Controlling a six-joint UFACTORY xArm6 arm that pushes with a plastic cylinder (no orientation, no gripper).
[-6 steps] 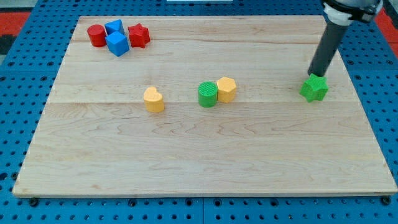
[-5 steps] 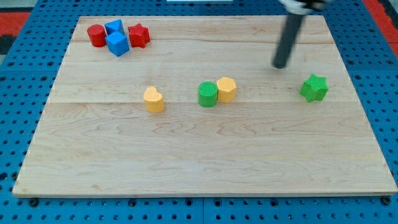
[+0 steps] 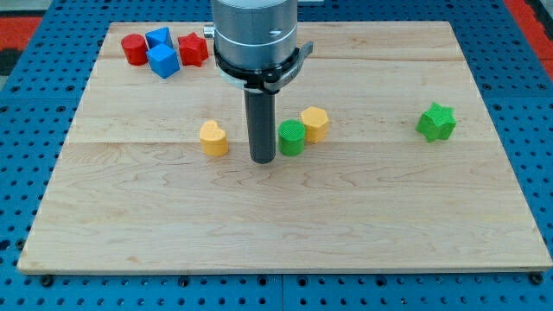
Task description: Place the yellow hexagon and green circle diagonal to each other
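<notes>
The green circle [image 3: 292,137] stands near the board's middle. The yellow hexagon [image 3: 314,123] touches it on its upper right, so the pair sits slantwise. My tip [image 3: 262,160] rests on the board just left of the green circle, close against its left side. The rod rises from the tip to a large grey arm head at the view's top.
A yellow heart-like block [image 3: 212,138] lies left of my tip. A green star [image 3: 435,122] sits at the right. A red cylinder [image 3: 134,49], two blue blocks [image 3: 162,59] and a red star [image 3: 193,49] cluster at the top left of the wooden board [image 3: 285,225].
My tip has swept from beside the green star at the right across to the green circle's left side. The green circle has shifted slightly down and right, now lower than the hexagon.
</notes>
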